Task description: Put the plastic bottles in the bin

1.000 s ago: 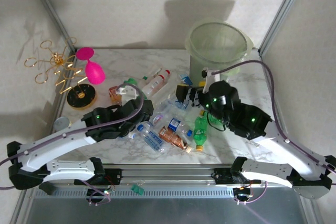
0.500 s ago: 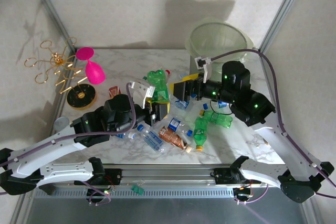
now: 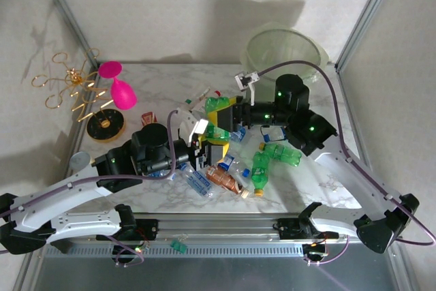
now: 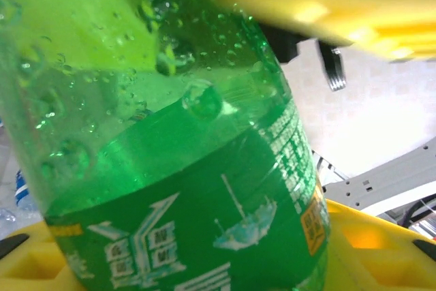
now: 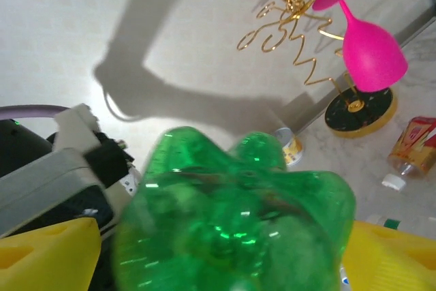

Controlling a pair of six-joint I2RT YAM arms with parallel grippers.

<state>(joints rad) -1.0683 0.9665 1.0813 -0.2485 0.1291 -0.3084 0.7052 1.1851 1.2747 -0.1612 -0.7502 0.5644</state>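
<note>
The marble worktop (image 3: 170, 80) carries the loose bottles (image 3: 228, 163) near its middle. A copper-brown bottle (image 3: 225, 178) lies on its side, with a clear blue-labelled bottle (image 3: 195, 178) to its left. Two green ones lie to its right, one just beyond the other.

Just beyond that heap, the two arms meet over one green bottle (image 3: 218, 107), which is held up off the worktop. The left fingers (image 4: 371, 236) are closed on it, with yellow pads at either side of its labelled body. Droplets bead the inside of the bottle. The right fingers (image 5: 48, 253) reach in from the right and stand wide apart, one on each side of the bottle's lobed base. I cannot tell whether they press on it. The held bottle is left of the bin and nearer than it.

The bin (image 3: 310, 59), pale green and upright, stands at the far right corner. At the far left, a pink goblet (image 3: 121, 90) sits bowl down and tilted at a gold wire stand (image 3: 68, 83).
</note>
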